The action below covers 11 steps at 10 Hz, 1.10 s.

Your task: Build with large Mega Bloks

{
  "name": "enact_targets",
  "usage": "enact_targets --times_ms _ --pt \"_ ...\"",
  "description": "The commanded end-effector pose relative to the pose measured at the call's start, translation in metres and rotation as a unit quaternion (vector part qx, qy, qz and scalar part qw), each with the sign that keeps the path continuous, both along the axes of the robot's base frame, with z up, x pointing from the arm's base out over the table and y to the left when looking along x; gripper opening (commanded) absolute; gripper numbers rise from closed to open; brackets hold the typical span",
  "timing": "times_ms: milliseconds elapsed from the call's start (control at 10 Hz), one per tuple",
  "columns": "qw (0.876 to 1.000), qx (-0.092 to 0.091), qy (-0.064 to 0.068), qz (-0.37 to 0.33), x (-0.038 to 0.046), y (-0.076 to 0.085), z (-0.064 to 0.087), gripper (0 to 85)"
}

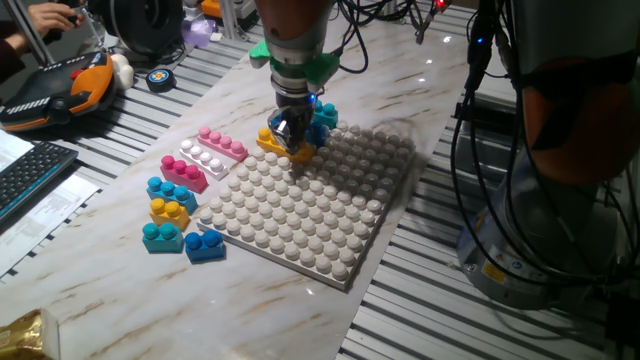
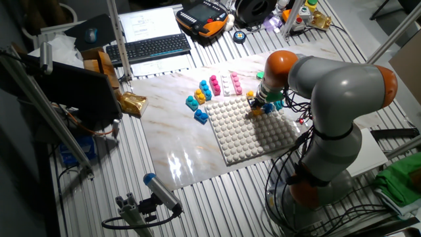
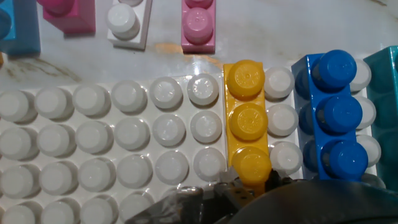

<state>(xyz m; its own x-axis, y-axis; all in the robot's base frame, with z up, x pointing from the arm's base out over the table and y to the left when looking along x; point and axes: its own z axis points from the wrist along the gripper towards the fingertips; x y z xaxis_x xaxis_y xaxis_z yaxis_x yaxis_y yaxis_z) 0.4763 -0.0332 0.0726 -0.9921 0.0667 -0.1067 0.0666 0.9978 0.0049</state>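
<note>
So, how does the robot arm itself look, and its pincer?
The arm is made of thick, rounded light-grey segments with orange rings at the joints. Near the wrist sits a green part. The pincer below it is small, dark and metallic, with a little blue light on it. Black cables hang beside the arm's base.

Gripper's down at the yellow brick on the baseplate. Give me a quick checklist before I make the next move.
1. Orange-yellow brick lined up on the baseplate studs: ok, square in one column.
2. Fully pressed down: cannot tell.
3. Gripper jaw state: closed on the yellow brick.
4. Clearance to blue brick: ok, one stud column between.
5. Teal brick beside blue: ok, seated alongside.
6. Spare pink brick and white brick reachable off the plate: ok.
</note>
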Motion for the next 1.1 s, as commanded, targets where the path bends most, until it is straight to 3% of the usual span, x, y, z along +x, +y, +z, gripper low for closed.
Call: enact_targets --times_ms 0,600,1000 --pt "1.0 0.001 0.0 -0.001 -0.0001 0.0 -0.001 0.7" --pt "1.0 0.014 -0.001 -0.001 0.0037 0.0 -0.014 0.7" --pt "1.0 0.015 0.013 -0.001 0.0049 0.001 -0.017 0.7"
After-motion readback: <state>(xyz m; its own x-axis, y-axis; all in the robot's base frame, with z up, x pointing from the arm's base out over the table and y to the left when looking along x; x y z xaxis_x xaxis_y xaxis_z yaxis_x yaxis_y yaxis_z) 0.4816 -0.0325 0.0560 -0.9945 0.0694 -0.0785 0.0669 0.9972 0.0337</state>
